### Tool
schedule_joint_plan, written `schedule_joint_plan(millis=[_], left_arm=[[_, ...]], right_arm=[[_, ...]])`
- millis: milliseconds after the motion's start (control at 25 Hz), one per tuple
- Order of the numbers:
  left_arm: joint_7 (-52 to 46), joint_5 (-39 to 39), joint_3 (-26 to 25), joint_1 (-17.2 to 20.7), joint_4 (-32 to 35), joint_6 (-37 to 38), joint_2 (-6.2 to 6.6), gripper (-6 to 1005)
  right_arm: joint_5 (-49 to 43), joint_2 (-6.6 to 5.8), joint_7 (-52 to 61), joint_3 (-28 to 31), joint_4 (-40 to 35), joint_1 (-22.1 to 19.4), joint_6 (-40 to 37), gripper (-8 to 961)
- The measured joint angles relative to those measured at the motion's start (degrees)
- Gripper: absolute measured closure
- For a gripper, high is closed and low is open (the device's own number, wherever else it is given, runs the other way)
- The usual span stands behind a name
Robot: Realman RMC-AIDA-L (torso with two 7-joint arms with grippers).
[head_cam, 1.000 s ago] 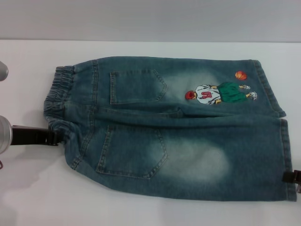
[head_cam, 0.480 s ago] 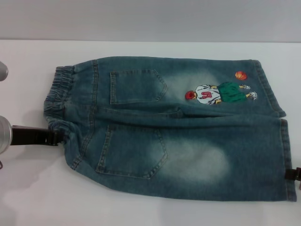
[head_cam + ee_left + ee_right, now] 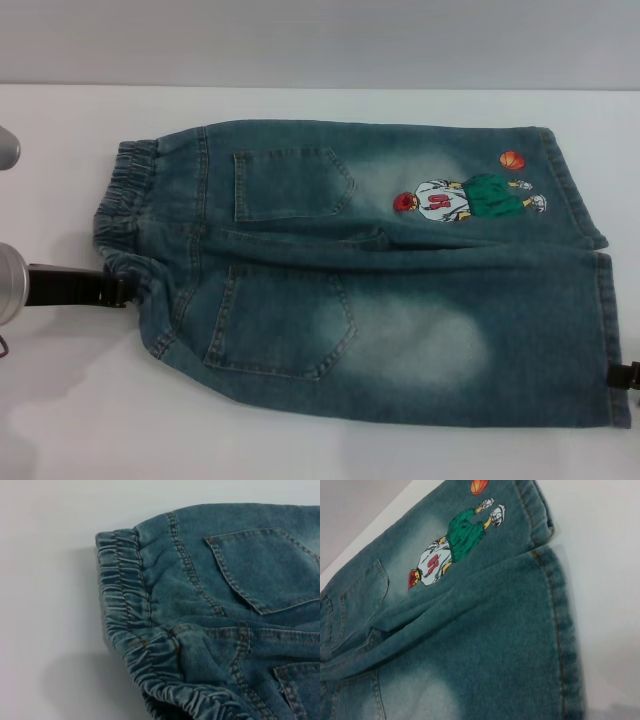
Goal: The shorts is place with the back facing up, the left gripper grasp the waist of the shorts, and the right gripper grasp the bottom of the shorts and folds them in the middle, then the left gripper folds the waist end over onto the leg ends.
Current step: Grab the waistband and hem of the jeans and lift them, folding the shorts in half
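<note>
A: Shorts lie flat on the white bench, back up. Left tool sits at the waist, right tool at the hem.

B: Pinching denim? The left tool is; can't tell for the right one, which is mostly cut off.

A: Risk, then: a shallow bite catching only one layer could slip during the fold.
</note>
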Motion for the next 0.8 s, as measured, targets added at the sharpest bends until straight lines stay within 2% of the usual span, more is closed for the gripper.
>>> schedule_joint_plan(millis=[800], left_arm=[[0.0, 0.0, 0.2, 0.2, 0.0, 0.3, 0.00, 860]], right_arm=[[0.3, 0.04, 0.2, -1.0, 0.0, 0.6, 0.0, 284]])
